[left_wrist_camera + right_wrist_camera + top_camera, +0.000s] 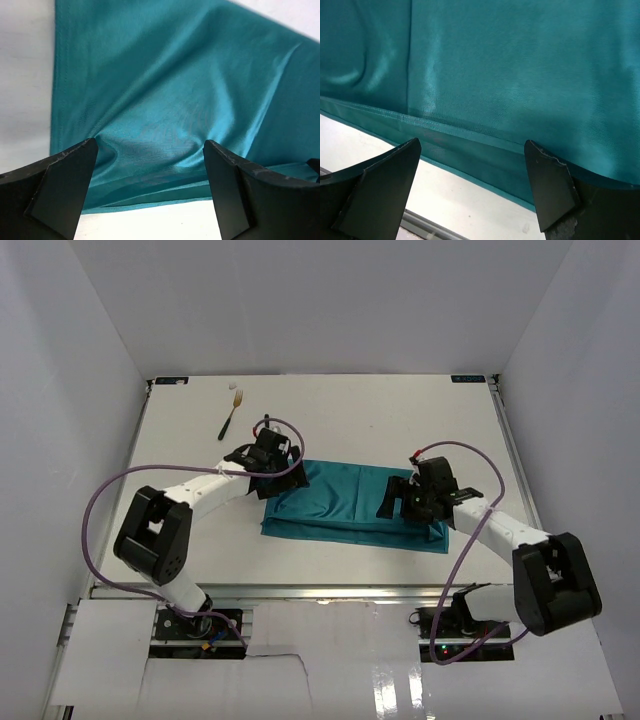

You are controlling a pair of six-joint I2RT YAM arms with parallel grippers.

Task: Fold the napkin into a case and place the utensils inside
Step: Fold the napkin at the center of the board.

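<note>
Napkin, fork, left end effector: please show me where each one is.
napkin [350, 502]: top external view, middle of the folded cloth.
fork [229, 420]: top external view, on its dark handle.
left end effector [150, 144]: left wrist view, midway between its open fingertips.

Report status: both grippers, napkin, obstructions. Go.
Left gripper open at left end of napkin. Right gripper open at its right end. Napkin folded into layered strip, mid-table. Fork far left, clear of it; knife not in sight.
</note>
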